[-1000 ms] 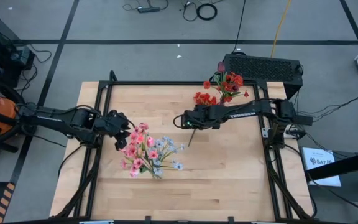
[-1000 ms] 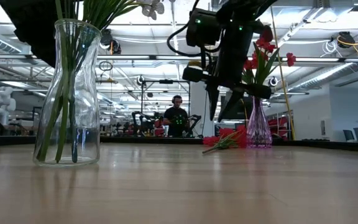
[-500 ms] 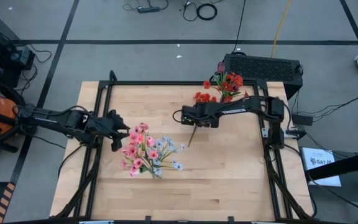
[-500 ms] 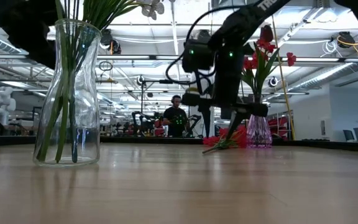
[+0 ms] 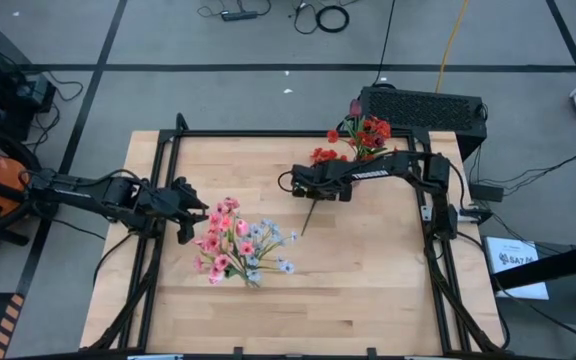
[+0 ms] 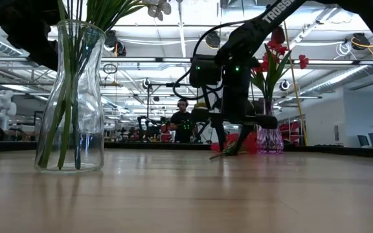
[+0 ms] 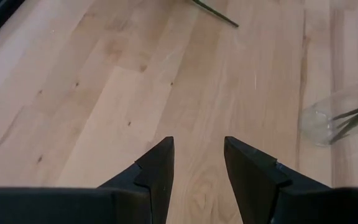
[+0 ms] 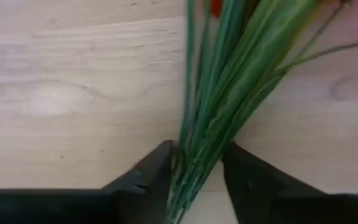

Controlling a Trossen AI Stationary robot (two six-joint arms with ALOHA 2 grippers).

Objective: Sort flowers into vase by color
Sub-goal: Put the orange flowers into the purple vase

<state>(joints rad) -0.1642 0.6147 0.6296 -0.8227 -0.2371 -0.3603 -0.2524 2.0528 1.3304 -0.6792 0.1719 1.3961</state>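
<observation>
A red spray point(image 5: 326, 157) lies flat on the table, its green stems point(image 8: 211, 118) running toward the near edge to a thin end point(image 5: 306, 226). My right gripper point(image 5: 311, 189) is low over those stems, open, with one finger on each side of the bundle point(image 8: 197, 146). A clear vase point(image 6: 70, 97) holds pink and pale blue flowers point(image 5: 238, 245). A pinkish vase point(image 6: 269, 136) at the far edge holds red flowers point(image 5: 366, 132). My left gripper point(image 5: 188, 220) is open, just left of the clear vase, above bare wood point(image 7: 197, 140). My right gripper comes down from above with its fingers point(image 8: 157, 171) astride the red spray's stem bundle point(image 8: 194, 165), across the stems. The spray lies on the table. Whether the fingers touch the stems, I cannot tell.
A black frame point(image 5: 268, 134) borders the wooden table. A dark box point(image 5: 423, 105) stands beyond the far right corner. The nearest part of the table point(image 5: 348, 290) is bare wood. A person point(image 6: 184, 123) is far off in the room behind.
My right gripper has gone down to the table and a little toward the far edge, ending astride the red spray's stems. My left gripper has barely moved, still just left of the pink flowers in the clear vase.
</observation>
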